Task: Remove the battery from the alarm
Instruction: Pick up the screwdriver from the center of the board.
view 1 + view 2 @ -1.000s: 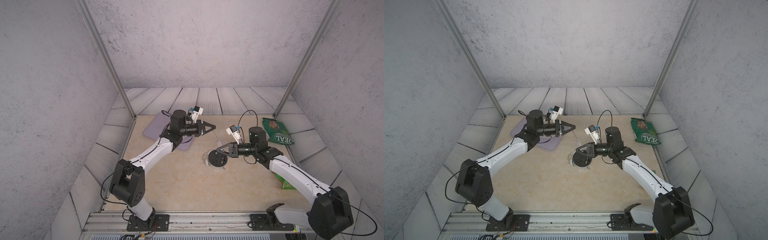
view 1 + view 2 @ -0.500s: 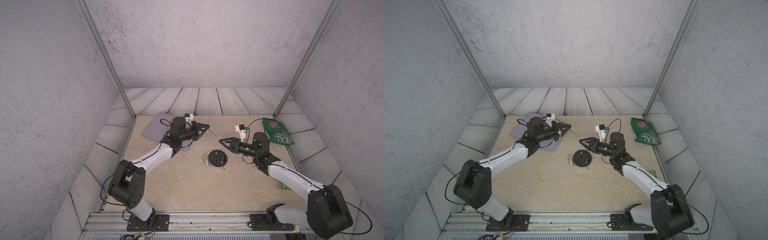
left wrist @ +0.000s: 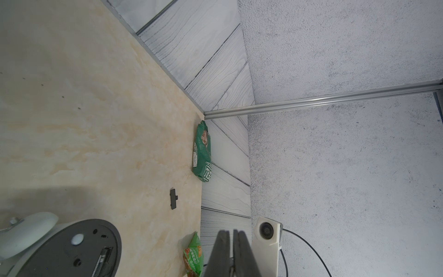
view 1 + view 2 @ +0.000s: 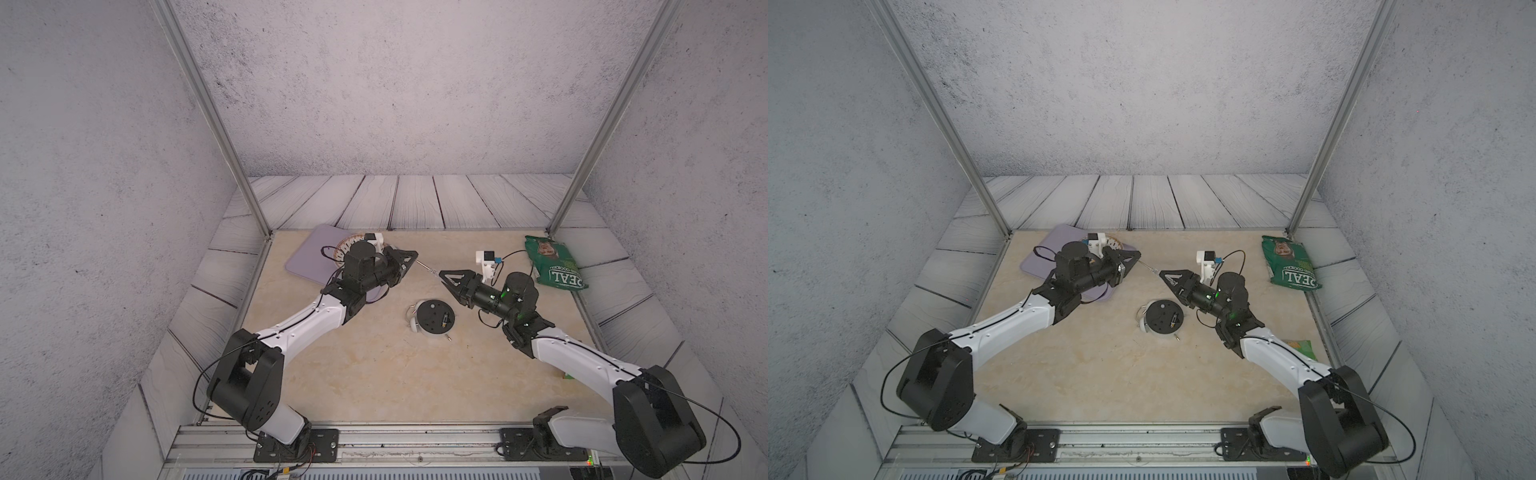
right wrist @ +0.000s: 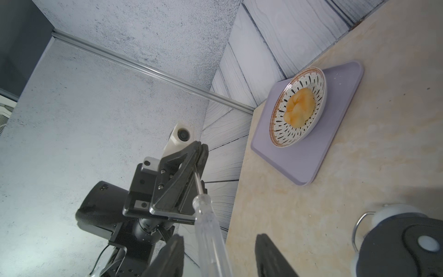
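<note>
Beige marble counter (image 4: 374, 374) below: left claw (image 5: 200, 146) pinches the screwdriver (image 5: 208, 231) by its steel shaft, while right claw (image 4: 441, 274) stands spread around the clear handle. At six o'clock from them, the alarm (image 4: 430, 309) lies face down, black back up, with the black, gold-tipped battery (image 4: 444, 319) in its open slot.

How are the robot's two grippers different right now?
The left gripper is shut; the right gripper is open. The left gripper pinches the screwdriver by its metal shaft; the right gripper's jaws stand either side of the clear handle. Both are black and meet at the same screwdriver.
</note>
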You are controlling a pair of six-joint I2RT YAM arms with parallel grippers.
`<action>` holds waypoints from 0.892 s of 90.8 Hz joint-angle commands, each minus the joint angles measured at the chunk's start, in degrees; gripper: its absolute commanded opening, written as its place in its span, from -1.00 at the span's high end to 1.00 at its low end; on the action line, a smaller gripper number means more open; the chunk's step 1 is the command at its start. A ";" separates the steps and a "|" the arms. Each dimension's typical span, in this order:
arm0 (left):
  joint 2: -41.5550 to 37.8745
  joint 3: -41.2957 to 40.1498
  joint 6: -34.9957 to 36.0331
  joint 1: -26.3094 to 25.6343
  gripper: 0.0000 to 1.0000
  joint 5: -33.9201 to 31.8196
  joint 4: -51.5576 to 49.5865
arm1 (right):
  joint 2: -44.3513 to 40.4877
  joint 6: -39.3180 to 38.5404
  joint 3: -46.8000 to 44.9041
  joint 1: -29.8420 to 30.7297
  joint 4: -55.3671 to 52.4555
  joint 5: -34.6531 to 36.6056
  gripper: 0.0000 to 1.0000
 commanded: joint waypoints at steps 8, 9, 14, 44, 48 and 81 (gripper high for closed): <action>-1.58 -0.73 0.58 -1.07 1.00 -1.76 -0.88 | 1.82 2.40 -0.23 0.88 6.25 1.50 0.13; -1.63 -0.82 0.54 -1.10 1.00 -1.83 -0.80 | 1.93 2.53 -0.20 0.86 6.50 1.52 0.14; -1.83 -0.99 0.37 -1.25 1.00 -2.31 -1.17 | 2.59 2.89 -0.02 1.12 7.41 1.42 0.18; -2.56 -0.87 -0.57 -1.90 1.00 -4.20 -4.10 | 3.98 3.20 -0.21 2.24 9.98 2.33 0.41; -2.51 -0.96 -1.00 -1.92 1.00 -4.18 -4.11 | 4.13 3.19 -0.17 2.28 9.90 2.32 0.45; -2.21 -1.62 -4.96 -2.27 1.00 -4.51 -1.43 | 5.29 3.37 -0.54 2.67 10.99 3.01 0.58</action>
